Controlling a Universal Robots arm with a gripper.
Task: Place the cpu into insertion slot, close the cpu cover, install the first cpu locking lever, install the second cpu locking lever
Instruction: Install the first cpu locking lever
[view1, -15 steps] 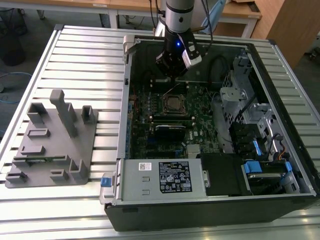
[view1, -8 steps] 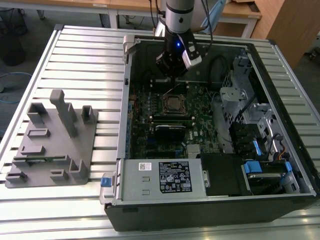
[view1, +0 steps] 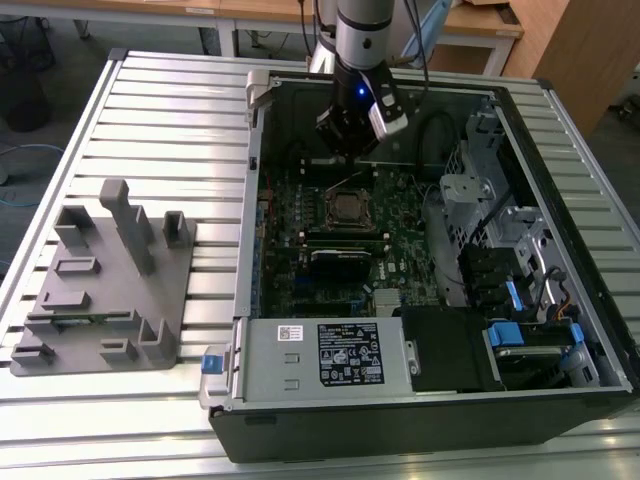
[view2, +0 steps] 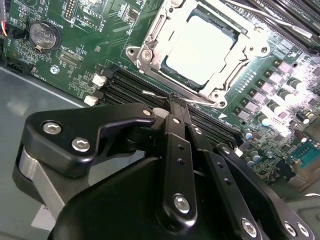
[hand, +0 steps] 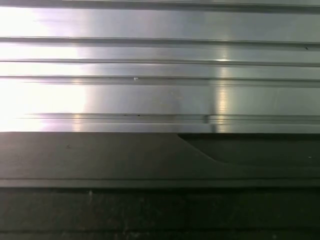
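At the tips of the gripper (view2: 174, 100), whose jaws are drawn together, runs a thin locking lever (view2: 152, 93); whether they pinch it I cannot tell. Just beyond, the cpu (view2: 200, 47) sits framed by the lowered cpu cover (view2: 152, 40), on the green motherboard (view2: 100, 30) inside the open computer case (view1: 420, 425).

We're looking at a ribbed metal counter (view1: 150, 110). On it, toward the exterior view's left, sits a grey holder block (view1: 172, 295). Just beside that lies an open computer case (view1: 400, 432), flat on the slats.
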